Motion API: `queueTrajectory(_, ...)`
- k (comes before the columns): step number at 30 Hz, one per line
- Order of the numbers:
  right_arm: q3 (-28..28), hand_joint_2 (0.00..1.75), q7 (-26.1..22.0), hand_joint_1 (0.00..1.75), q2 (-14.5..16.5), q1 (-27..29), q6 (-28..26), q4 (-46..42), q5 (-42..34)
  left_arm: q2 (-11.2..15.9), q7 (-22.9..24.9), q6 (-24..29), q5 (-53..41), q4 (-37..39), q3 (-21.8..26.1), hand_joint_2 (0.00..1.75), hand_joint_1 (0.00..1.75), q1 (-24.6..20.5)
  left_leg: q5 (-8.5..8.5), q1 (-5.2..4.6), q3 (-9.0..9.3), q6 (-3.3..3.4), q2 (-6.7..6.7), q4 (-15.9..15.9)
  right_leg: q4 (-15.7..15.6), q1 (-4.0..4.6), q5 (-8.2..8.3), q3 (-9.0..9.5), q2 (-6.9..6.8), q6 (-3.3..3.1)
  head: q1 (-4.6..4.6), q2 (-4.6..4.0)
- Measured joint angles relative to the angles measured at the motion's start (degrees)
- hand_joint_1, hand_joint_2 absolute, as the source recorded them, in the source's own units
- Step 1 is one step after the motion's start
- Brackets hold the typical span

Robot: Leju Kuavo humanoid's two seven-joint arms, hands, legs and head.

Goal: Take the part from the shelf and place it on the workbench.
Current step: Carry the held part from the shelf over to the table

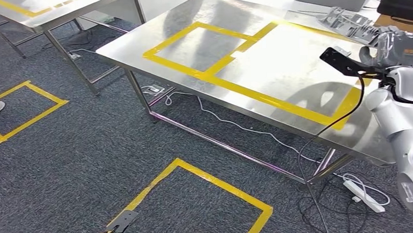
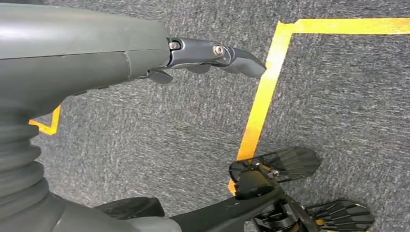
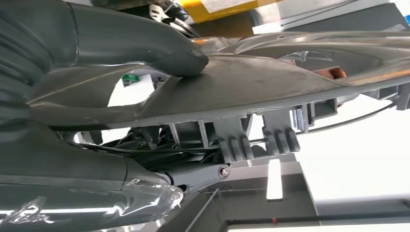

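Part [image 3: 251, 92]: a flat grey moulded piece with ribs and clips — gripped by the right hand [image 1: 394, 48], held above the far right edge of the steel workbench [image 1: 275, 67].
Left hand [image 2: 212, 55]: hangs over grey carpet, holding nothing — fingers straight, apart.
Workbench marking: yellow tape rectangles [image 1: 228, 61]; no writing readable.

My grey ribbed left hand [image 2: 145, 58] hangs over dark grey carpet [image 2: 145, 135], fingers seemingly holding nothing; a yellow tape line [image 2: 263, 92] runs through the frame's centre.

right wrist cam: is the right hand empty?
No. The right hand grips a flat grey moulded plastic part, its thick grey thumb pressed on the part's top face.
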Motion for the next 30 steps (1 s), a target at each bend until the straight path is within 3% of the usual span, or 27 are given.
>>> queueTrajectory(16,-1.7,1.75,-1.8,1.75,-0.3,-0.1,-0.8,3.5,-1.2,0.0,-0.7,-0.5,0.3,0.0,0.0,1.75,0.00,0.0,0.01,-0.03,-0.03,0.03,0.00,0.0,0.0,-0.02,0.03,0.00,0.00,0.05,-0.01,0.00)
queueTrajectory(25,-4.5,1.75,-5.4,1.75,-0.9,0.8,-1.6,2.4,-2.6,0.1,-0.7,0.3,0.2,0.0,0.0,1.75,0.00,0.0,0.00,-0.03,-0.05,0.06,0.00,0.0,0.0,-0.03,0.03,0.00,0.01,0.05,0.00,0.00)
queueTrajectory(30,-4.1,1.75,-9.4,1.75,0.2,2.6,-0.2,-2.5,-2.1,0.1,-0.6,0.3,0.0,0.0,0.0,1.75,0.00,0.0,-0.01,-0.02,-0.07,0.06,0.02,0.0,0.0,-0.02,0.04,0.00,0.03,0.05,0.01,0.00)
